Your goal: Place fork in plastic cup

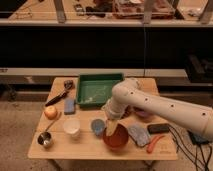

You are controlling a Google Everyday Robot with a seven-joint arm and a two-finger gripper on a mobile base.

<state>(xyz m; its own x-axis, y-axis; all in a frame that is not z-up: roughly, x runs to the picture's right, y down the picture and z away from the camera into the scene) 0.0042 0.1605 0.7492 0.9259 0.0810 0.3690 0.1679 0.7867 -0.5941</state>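
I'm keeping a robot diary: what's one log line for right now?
gripper: open, low over red bowl | white plastic cup: upright, left of bowl | fork: not seen

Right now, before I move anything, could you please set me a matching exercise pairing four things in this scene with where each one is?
Things:
1 green tray
2 white cup
3 metal cup
4 gripper

Places:
A near left corner of the table, as the camera sees it
B just above the red bowl, jaws open
C far edge of the table, middle
D directly in front of the blue rectangular object

Pairs: 1-C, 2-D, 3-A, 4-B
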